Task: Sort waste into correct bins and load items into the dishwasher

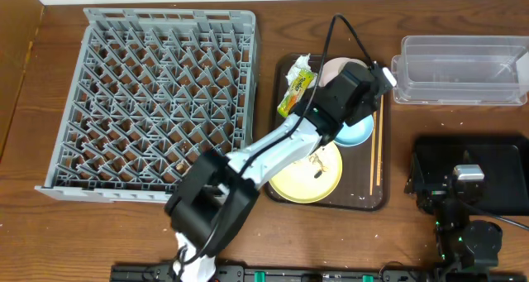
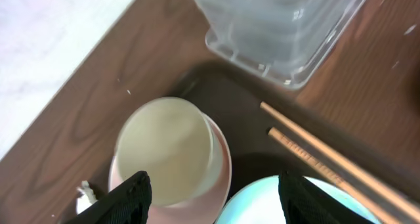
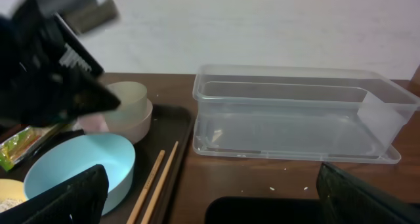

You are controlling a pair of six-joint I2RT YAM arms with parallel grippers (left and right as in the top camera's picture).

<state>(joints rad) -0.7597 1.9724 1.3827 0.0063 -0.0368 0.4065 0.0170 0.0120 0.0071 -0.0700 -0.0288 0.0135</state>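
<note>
Light-blue bowl (image 3: 79, 163) sits beside pinkish bowl (image 3: 141, 122) holding cream cup (image 3: 126, 92).

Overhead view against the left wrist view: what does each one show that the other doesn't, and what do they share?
Overhead only: the grey dish rack, the yellow plate, the snack wrapper and the black bin. Left wrist only: the cream cup seen plainly, sitting inside the pink bowl. Both: that bowl, the blue bowl, the chopsticks, the brown tray and the clear tub.
</note>
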